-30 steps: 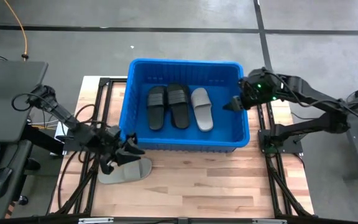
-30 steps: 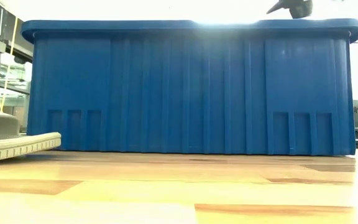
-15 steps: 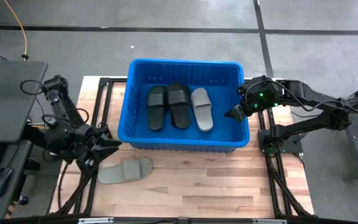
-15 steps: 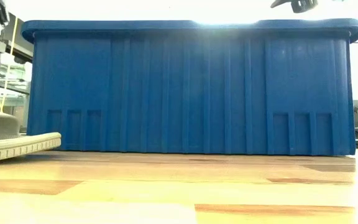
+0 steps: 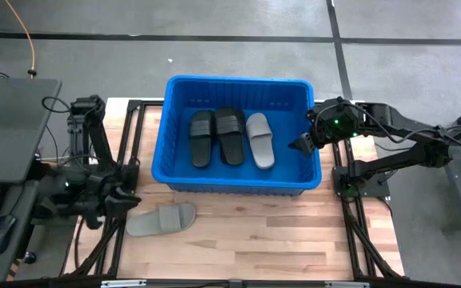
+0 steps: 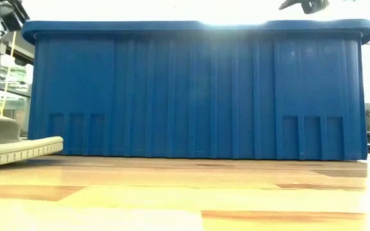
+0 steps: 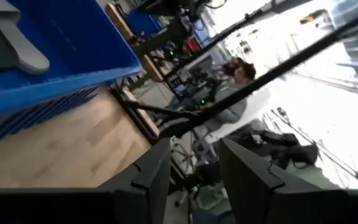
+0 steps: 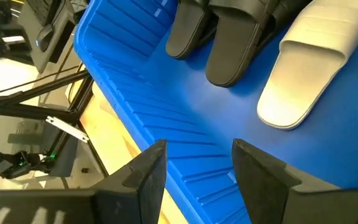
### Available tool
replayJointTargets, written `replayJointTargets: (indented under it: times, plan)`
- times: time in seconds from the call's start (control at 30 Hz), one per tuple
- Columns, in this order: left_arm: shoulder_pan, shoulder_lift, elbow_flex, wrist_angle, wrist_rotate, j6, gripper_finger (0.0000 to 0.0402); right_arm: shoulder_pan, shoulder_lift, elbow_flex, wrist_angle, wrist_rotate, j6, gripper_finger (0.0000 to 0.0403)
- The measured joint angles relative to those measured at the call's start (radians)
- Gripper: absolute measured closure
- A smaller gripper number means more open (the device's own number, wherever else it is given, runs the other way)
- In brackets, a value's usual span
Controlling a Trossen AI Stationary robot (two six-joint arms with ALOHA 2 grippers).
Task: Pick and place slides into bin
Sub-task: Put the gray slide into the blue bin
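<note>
I see the bin (image 5: 238, 134) at mid-table with two black slides (image 5: 216, 137) and one grey slide (image 5: 259, 140) lying side by side inside. One more grey slide (image 5: 162, 219) lies on the table outside the bin's left front corner, long axis along the front wall. My left gripper (image 5: 118, 196), fingers parted and empty, hangs beside that slide's heel end, the nearer arm. My right gripper (image 5: 303, 142), fingers apart and empty, hovers at the bin's right rim.
</note>
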Motion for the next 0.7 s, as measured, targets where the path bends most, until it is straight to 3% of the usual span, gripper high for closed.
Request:
replayJointTargets:
  times: [0.27, 0.4, 0.63, 0.7]
  plan:
    - [0.002, 0.133, 0.0, -0.035, 0.093, -0.184, 0.0275, 0.02, 0.0, 0.0, 0.032, -0.004, 0.015, 0.0233]
    - [0.0, 0.211, 0.0, -0.102, 0.074, -0.334, 0.0275, 0.019, 0.0, -0.001, 0.053, 0.013, 0.032, 0.0233]
    - [0.042, 0.358, 0.0, -0.322, 0.051, -0.739, 0.0275, 0.019, 0.0, -0.001, 0.11, 0.008, 0.031, 0.0233]
    - [0.076, 0.396, 0.0, -0.386, 0.111, -0.84, 0.0275, 0.019, 0.0, -0.001, 0.128, 0.006, 0.032, 0.0233]
